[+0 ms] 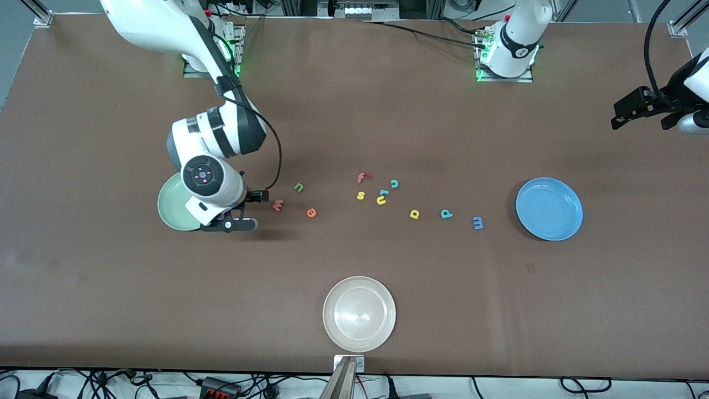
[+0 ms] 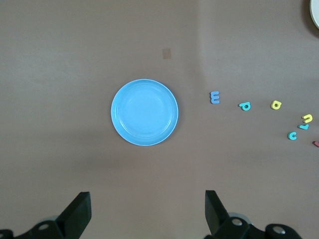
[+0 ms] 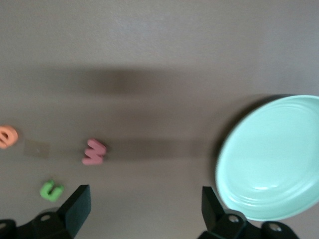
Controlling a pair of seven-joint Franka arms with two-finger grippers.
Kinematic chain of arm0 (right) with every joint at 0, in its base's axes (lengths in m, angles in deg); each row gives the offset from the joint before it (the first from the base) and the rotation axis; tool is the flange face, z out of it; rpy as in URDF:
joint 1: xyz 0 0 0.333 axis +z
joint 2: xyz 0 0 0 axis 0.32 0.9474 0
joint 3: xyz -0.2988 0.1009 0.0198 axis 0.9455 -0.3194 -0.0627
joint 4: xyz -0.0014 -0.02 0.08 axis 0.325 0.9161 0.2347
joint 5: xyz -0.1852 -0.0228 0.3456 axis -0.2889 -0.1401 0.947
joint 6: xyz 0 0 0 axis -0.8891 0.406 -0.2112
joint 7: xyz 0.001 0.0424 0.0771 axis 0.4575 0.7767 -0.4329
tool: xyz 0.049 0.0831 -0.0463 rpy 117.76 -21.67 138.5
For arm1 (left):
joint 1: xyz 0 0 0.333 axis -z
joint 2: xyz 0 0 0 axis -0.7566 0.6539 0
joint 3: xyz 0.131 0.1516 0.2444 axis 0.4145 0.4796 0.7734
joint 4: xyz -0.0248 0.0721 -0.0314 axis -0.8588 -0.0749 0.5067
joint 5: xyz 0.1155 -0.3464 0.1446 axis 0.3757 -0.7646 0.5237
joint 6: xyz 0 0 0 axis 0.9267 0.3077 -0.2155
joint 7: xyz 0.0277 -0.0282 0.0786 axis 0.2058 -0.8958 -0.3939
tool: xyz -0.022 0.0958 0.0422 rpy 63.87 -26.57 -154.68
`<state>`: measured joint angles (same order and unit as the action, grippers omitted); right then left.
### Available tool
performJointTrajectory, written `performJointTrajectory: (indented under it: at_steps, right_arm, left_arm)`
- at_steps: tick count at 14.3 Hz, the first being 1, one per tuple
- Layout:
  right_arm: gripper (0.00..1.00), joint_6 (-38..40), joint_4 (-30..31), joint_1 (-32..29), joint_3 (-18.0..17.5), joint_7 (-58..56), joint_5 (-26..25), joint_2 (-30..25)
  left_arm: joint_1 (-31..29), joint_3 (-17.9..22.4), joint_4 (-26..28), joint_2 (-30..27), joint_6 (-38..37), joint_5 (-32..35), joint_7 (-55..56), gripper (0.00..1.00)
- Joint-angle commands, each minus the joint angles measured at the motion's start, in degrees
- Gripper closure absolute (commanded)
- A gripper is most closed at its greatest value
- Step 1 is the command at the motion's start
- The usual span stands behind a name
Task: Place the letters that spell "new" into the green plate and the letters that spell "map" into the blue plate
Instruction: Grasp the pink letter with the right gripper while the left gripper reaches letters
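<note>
White plate [image 1: 359,313]: round, empty, lying nearest the front camera, at mid-table.
Green plate [image 1: 169,205]: pale mint, empty, toward the right arm's end of the table; partly covered in the front view by the right arm's wrist.
Letters of "new": salmon-red "w" [image 1: 277,205] just beside the right gripper; orange "e" [image 1: 311,212] next to it, slightly nearer the front camera; dark green "n" [image 1: 299,187] farther from that camera than both. All three lie on the table, apart from one another, outside the green plate.
Blue plate [image 1: 549,208]: bright blue, empty, toward the left arm's end of the table.
Letters of "map": blue "m" [image 1: 478,222] nearest the blue plate, then teal "p" [image 1: 446,213], then yellow "a" [image 1: 414,214], in a loose row on the table.
Other letters: red "f" [image 1: 363,177], yellow "s" [image 1: 360,195], yellow "u" [image 1: 381,200] and teal "c" [image 1: 395,183] clustered at mid-table.
Right gripper [image 1: 256,209]: low over the table between the green plate and the "w"; fingers spread wide, holding nothing.
Left gripper [image 2: 147,211]: waiting high over the table near the blue plate; fingers spread wide, holding nothing.
</note>
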<state>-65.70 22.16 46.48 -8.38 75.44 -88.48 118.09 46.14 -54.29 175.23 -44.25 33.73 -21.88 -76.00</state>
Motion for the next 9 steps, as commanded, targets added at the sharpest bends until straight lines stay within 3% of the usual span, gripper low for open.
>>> performJointTrajectory:
  at_steps: [1,3,6,9]
  right_arm:
    - [0.10,-3.99,-0.07,1.19,0.41,5.20,3.54,2.15]
    - [0.17,-5.58,-0.07,1.19,0.41,5.74,8.63,3.21]
    - [0.26,-5.94,-0.07,1.81,0.41,6.18,9.36,4.96]
    - [0.28,-8.22,-0.25,2.25,0.41,9.07,9.44,6.46]
  left_arm:
    - [-0.32,0.07,-0.88,-0.09,-0.66,-0.67,-0.28,0.00]
    - [-0.23,0.07,-0.88,-0.09,-0.66,-0.67,-0.28,0.00]
    - [-0.23,-0.54,-0.44,0.17,-1.45,-0.67,-0.11,0.00]
    - [0.47,-0.81,-0.44,2.01,-3.99,-0.58,-0.28,0.00]
